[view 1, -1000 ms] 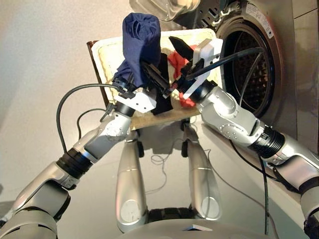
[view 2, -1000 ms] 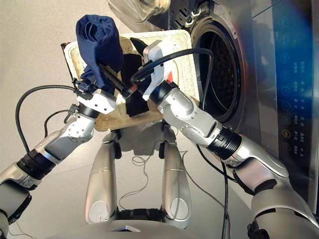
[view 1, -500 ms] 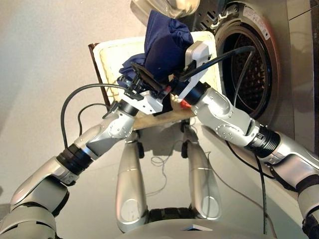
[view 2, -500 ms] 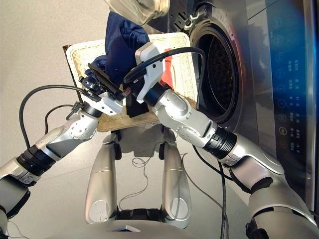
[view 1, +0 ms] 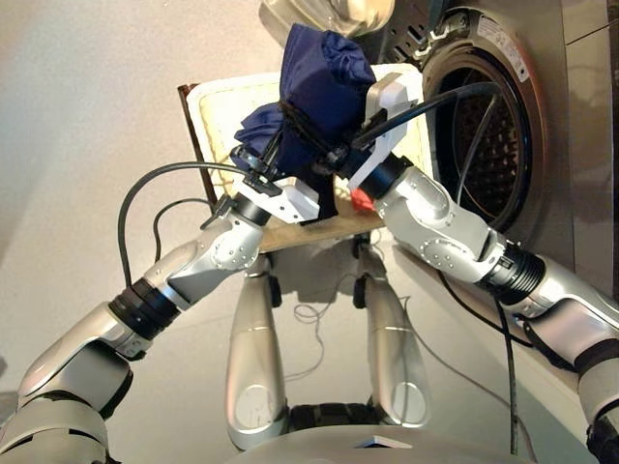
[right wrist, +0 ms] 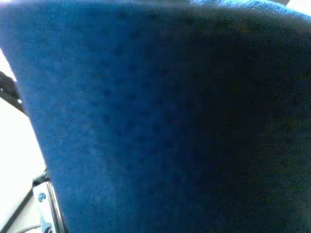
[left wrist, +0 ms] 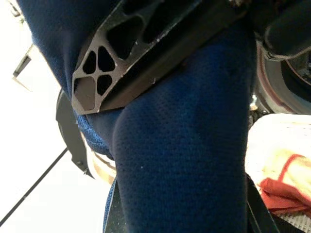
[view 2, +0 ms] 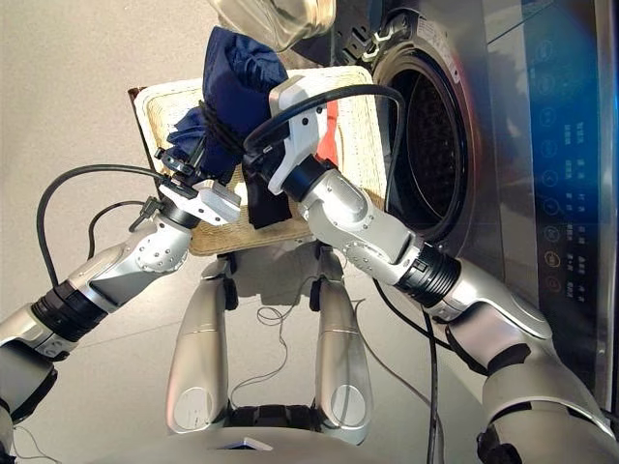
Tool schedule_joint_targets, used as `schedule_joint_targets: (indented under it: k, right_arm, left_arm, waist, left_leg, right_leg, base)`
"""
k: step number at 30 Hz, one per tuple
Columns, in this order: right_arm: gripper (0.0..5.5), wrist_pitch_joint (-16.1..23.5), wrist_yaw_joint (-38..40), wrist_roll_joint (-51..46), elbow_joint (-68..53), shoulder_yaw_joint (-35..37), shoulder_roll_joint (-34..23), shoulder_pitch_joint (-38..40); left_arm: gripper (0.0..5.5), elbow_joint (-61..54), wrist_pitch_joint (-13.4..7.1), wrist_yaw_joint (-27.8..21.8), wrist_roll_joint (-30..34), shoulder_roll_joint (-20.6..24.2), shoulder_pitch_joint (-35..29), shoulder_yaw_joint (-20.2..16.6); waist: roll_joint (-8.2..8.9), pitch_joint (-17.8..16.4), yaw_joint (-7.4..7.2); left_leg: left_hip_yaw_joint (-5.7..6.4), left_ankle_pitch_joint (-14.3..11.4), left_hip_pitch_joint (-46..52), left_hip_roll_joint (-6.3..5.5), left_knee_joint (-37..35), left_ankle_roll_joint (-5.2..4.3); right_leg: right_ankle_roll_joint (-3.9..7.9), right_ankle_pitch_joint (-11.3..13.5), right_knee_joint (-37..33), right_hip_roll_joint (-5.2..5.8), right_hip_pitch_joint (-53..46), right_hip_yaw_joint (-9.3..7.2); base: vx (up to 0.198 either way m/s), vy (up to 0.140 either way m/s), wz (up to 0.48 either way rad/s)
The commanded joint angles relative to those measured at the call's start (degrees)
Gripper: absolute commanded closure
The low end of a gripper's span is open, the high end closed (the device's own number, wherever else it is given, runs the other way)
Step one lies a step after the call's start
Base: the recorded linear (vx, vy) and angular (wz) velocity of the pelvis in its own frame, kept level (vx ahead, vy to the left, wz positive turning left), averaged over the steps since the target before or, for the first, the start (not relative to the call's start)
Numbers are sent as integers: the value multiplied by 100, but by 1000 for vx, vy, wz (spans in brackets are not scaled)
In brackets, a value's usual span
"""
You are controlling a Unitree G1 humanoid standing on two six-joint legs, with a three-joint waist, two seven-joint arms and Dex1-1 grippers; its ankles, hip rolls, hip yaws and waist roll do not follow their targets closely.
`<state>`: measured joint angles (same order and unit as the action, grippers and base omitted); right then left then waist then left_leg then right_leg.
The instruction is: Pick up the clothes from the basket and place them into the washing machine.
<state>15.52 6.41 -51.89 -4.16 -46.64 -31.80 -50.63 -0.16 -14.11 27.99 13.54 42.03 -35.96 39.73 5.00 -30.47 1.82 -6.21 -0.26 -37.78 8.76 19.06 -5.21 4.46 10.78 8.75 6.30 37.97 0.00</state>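
Note:
The navy blue cloth (view 1: pixel 324 68) is held up in a bunch above the cream wicker basket (view 1: pixel 218 116), close to the washing machine (view 1: pixel 503 126) porthole. My left gripper (view 1: pixel 276 155) is shut on the cloth's lower end. My right gripper (view 1: pixel 309 130) is shut on its middle, and one black finger (left wrist: pixel 146 53) lies across the cloth and cinches it. Navy cloth fills the right wrist view (right wrist: pixel 155 116). A black cloth (view 2: pixel 266 203) and a coral red cloth (view 1: pixel 363 200) lie in the basket under my arms.
The machine's glass door (view 1: pixel 329 14) stands open just above the raised cloth. The basket rests on a dark stand in front of the machine. Black cables trail from both wrists.
My left arm carried the navy cloth to the right, toward the porthole. My right gripper, open a second ago, has closed across the cloth's middle.

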Motion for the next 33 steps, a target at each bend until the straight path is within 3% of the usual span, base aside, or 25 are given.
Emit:
schedule_joint_targets:
  k: [1, 7, 10, 11, 12, 13, 14, 18, 19, 21, 22, 28, 33]
  right_arm:
    - [550, 484, 346, 825, -505, 712, 165, 384]
    - [550, 623, 807, 1788, -587, 1350, 116, 1889]
    - [550, 621, 952, 1991, -613, 1592, 55, 2497]
    - [550, 646, 1079, 2149, -601, 1644, 63, 2669]
    - [550, 624, 1234, 2509, -588, 1689, 53, 2755]
    - [550, 620, 1243, 2519, -594, 1686, 55, 2759]
    - [550, 532, 1583, 3346, -375, 1724, 44, 2750]
    - [550, 357, 2239, 4195, 77, 1892, 151, 2739]
    - [550, 246, 2844, 4763, 658, 2007, 405, 2695]
    - [550, 223, 2989, 4963, 888, 2024, 504, 2648]
    - [550, 35, 3514, 5354, 1564, 2160, 685, 2578]
    - [550, -388, 4184, 5752, 2793, 2628, 837, 2205]
    - [550, -653, 4739, 5779, 3883, 3117, 540, 1582]
  left_arm:
    - [550, -1111, -379, 406, 43, -355, 120, -17]
    - [550, -1025, -411, 805, -125, -569, 599, -366]
    - [377, -971, -358, 1072, -143, -580, 823, -635]
    - [278, -1005, -385, 1175, -229, -603, 958, -730]
    - [125, -1012, -391, 1245, -217, -597, 1059, -782]
    - [125, -1014, -391, 1246, -216, -596, 1064, -783]
    - [0, -1003, -370, 1346, -215, -594, 1126, -855]
    - [0, -1079, -470, 1429, -317, -632, 1212, -918]
    - [0, -1022, -488, 1489, -348, -708, 1204, -853]
    - [0, -982, -520, 1478, -416, -744, 1190, -824]
    - [0, -932, -581, 1428, -599, -884, 1206, -769]
    - [0, -892, -667, 836, -1205, -1014, 1263, -568]
    - [0, -911, -670, 510, -1483, -956, 1262, -443]
  waist:
    - [-355, 67, 23]
    - [-347, 67, -56]
    - [-355, 67, -86]
    - [-360, 67, -91]
    - [-375, 67, -95]
    - [-374, 67, -96]
    - [-406, 67, -99]
    - [-425, 67, -113]
    - [-470, 67, -111]
    - [-488, 67, -104]
    - [-538, 67, -90]
    - [-606, 67, -27]
    - [-698, 67, 64]
  left_leg:
    - [26, 172, 343, -278, -635, 109]
    - [45, 164, 314, -289, -610, 126]
    - [65, 169, 267, -296, -589, 128]
    - [66, 171, 252, -300, -587, 132]
    - [70, 170, 245, -305, -589, 133]
    - [71, 170, 248, -305, -589, 133]
    - [61, 166, 226, -314, -571, 140]
    - [55, 152, 218, -313, -538, 150]
    - [64, 148, 231, -320, -512, 160]
    - [71, 139, 237, -321, -501, 165]
    - [89, 121, 286, -343, -484, 177]
    - [122, 62, 360, -377, -414, 192]
    - [176, 13, 264, -393, -312, 198]
  right_leg:
    - [296, -837, 806, 225, 101, -62]
    - [312, -850, 816, 238, 108, -86]
    - [321, -839, 824, 245, 136, -79]
    - [317, -835, 825, 250, 147, -79]
    - [314, -838, 828, 248, 151, -82]
    - [314, -838, 827, 249, 148, -83]
    - [305, -834, 837, 252, 171, -74]
    - [301, -839, 871, 238, 198, -38]
    - [297, -854, 903, 246, 184, -33]
    - [295, -863, 912, 244, 171, -27]
    - [288, -882, 941, 252, 125, -13]
    - [307, -938, 992, 267, 5, -22]
    - [315, -982, 1083, 271, 70, -36]
  base:
    - [0, 0, 0]
    - [0, 0, 0]
    - [0, 0, 0]
    - [0, 0, 0]
    - [0, 0, 0]
    - [0, 0, 0]
    - [0, 0, 0]
    - [0, 0, 0]
    - [0, 0, 0]
    - [0, 0, 0]
    - [0, 0, 0]
    - [0, 0, 0]
    - [0, 0, 0]
